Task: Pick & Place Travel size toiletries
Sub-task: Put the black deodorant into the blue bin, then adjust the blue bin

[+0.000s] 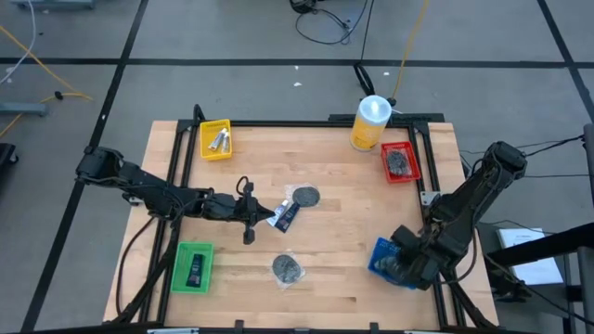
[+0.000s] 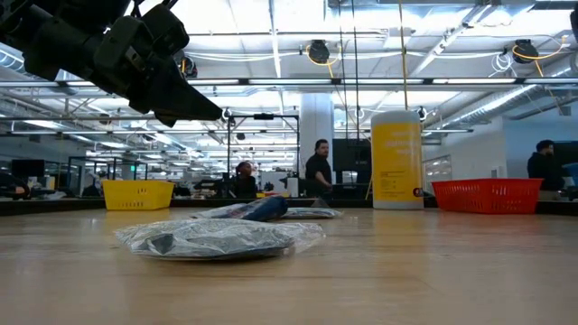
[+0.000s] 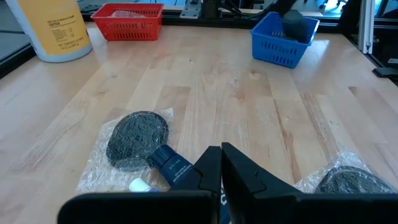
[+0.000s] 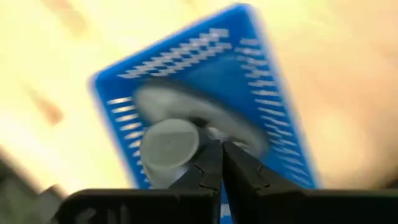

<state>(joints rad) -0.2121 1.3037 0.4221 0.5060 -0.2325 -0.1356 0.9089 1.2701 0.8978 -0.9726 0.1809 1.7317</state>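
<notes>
A white tube and a dark blue one lie flat on the wood at mid-table. Beside them is a dark grey disc in clear wrap. A second wrapped disc lies nearer the near edge. My left gripper is shut and hovers just left of the tubes; in the low view it is well above the table. My right gripper is shut over the blue tray, where a pale round item shows blurred.
The yellow tray holds tubes, the green tray a black pack, and the red tray a disc. The yellow canister stands at the far edge. Bare wood lies between the centre items and the blue tray. People stand in the room beyond.
</notes>
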